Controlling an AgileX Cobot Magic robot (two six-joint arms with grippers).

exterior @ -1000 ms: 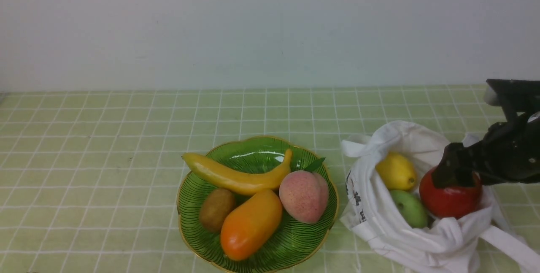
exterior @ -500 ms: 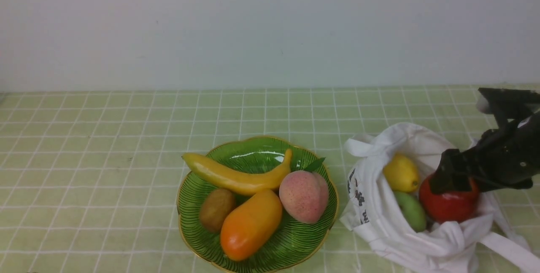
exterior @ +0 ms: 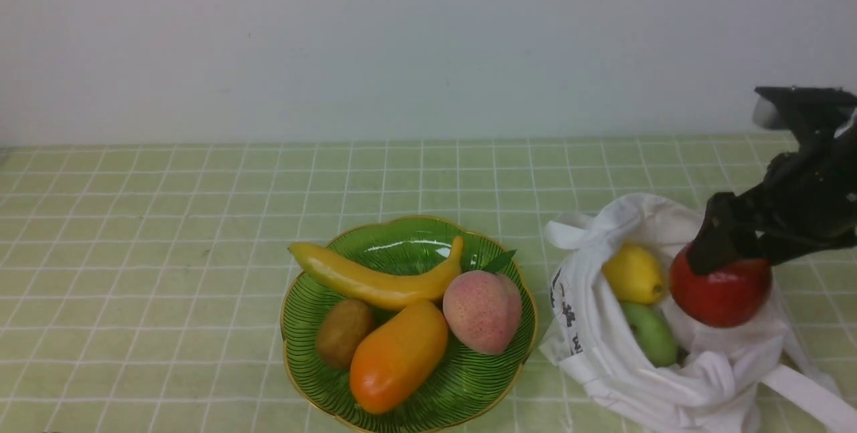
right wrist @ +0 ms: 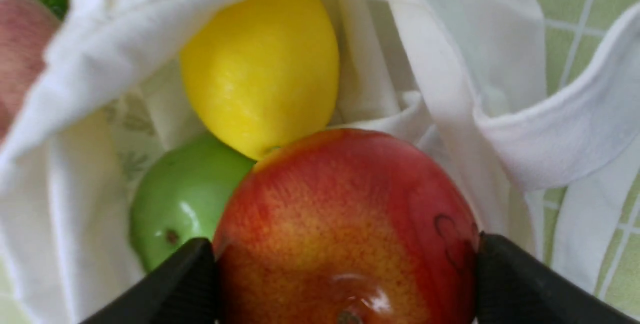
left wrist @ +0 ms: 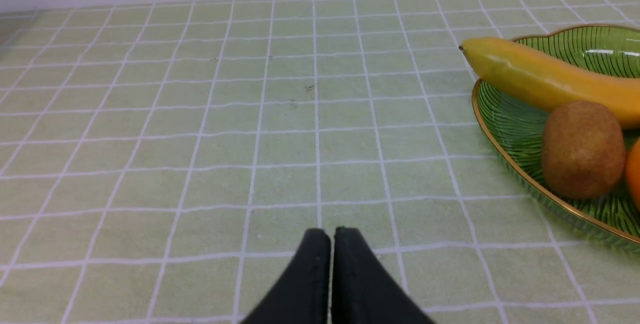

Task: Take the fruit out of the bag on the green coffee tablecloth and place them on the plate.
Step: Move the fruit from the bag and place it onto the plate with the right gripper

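Gripping apple [right wrist: 350,224] with right gripper [right wrist: 347,269], jaws spread wide around it.
Resting in bag [exterior: 589,326]: lemon [exterior: 633,274], green fruit [exterior: 651,334]; left gripper [left wrist: 332,236] closed.

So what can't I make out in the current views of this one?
- Front view: the underside of the bag, tucked beneath its own folds.
- Left wrist view: the rest of the plate, cut off by the picture's edge.
- Right wrist view: the print on the apple, if any, below the edge.
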